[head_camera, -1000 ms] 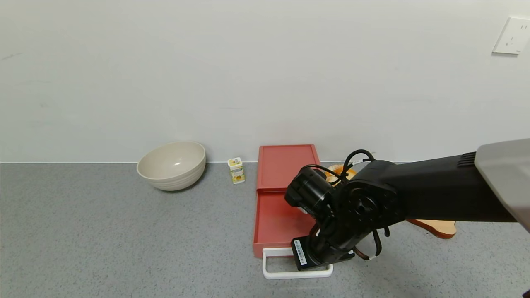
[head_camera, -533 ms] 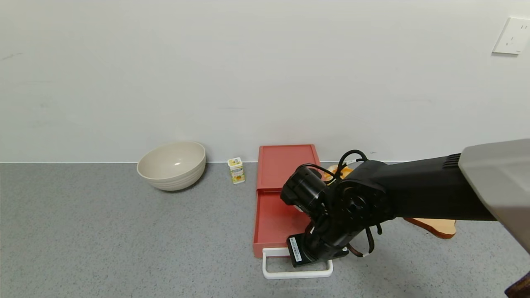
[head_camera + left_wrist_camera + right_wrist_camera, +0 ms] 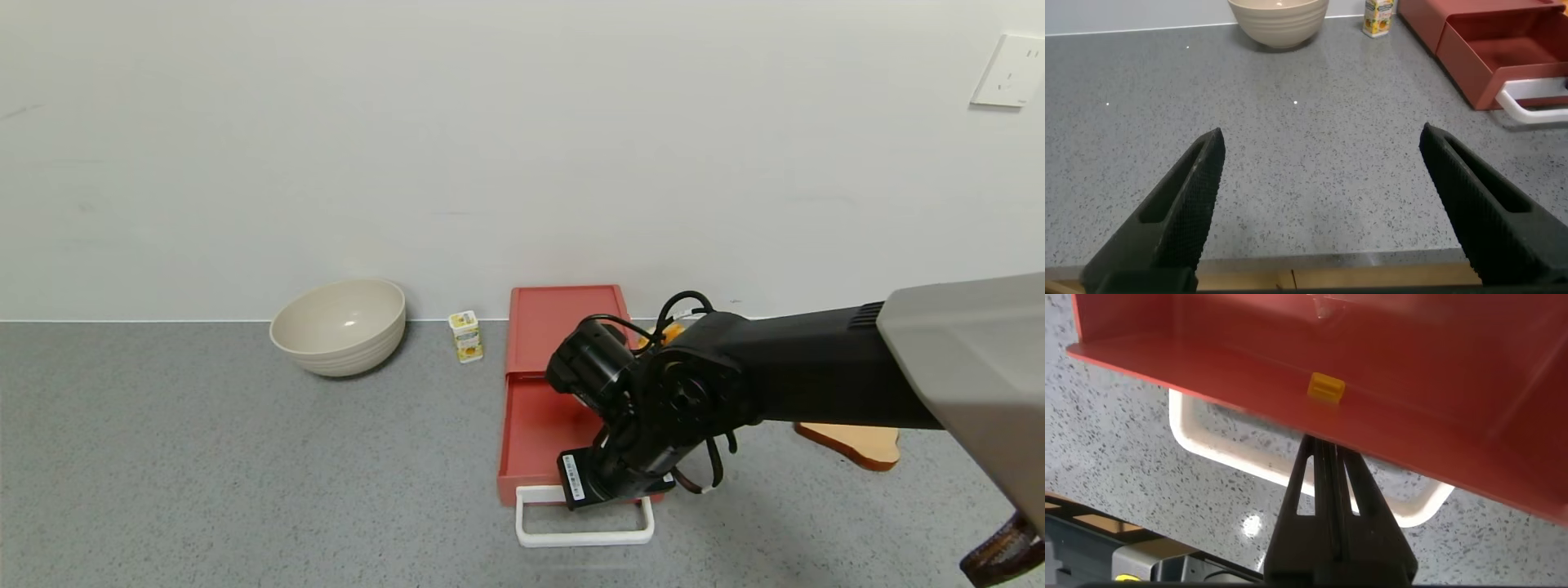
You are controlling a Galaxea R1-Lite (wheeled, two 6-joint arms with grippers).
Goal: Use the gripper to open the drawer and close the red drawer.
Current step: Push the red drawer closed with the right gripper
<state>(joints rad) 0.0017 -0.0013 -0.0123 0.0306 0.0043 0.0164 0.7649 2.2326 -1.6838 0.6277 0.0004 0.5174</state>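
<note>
The dusty-red drawer [image 3: 563, 327] lies against the back wall with its tray [image 3: 535, 433] slid out toward me. Its white loop handle [image 3: 584, 537] lies on the grey counter. My right gripper [image 3: 608, 490], black with a barcode sticker, points down at the tray's front. In the right wrist view the right gripper [image 3: 1324, 449] is shut, empty, its tips against the tray's front wall [image 3: 1429, 457] inside the handle loop [image 3: 1221, 453]. My left gripper [image 3: 1321, 135] is open and empty, well above the counter's near edge, far from the drawer [image 3: 1503, 49].
A beige bowl [image 3: 339, 327] and a small yellow carton [image 3: 466, 336] stand left of the drawer by the wall. A slice of bread and an orange object [image 3: 669, 333] lie right of it, partly behind my right arm.
My right arm and gripper have moved left and toward the wall, up to the tray's front. The handle has shifted slightly with them. The left gripper's earlier state is not shown.
</note>
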